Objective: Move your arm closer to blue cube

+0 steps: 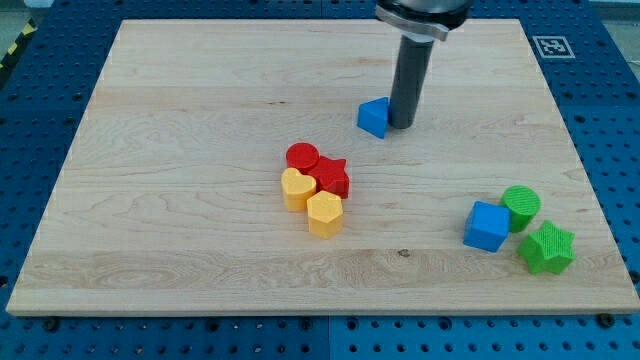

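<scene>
The blue cube (487, 226) lies at the view's lower right, next to a green cylinder (520, 206) and a green star (547, 248). My tip (401, 125) is on the board at the view's upper middle, touching the right side of a small blue triangular block (373, 117). The tip is well up and to the left of the blue cube.
A cluster sits at the board's middle: a red cylinder (302, 158), a red star (331, 178), a yellow heart (296, 188) and a yellow hexagon (324, 213). The wooden board (150, 200) lies on a blue perforated table. A marker tag (550, 46) is at the top right corner.
</scene>
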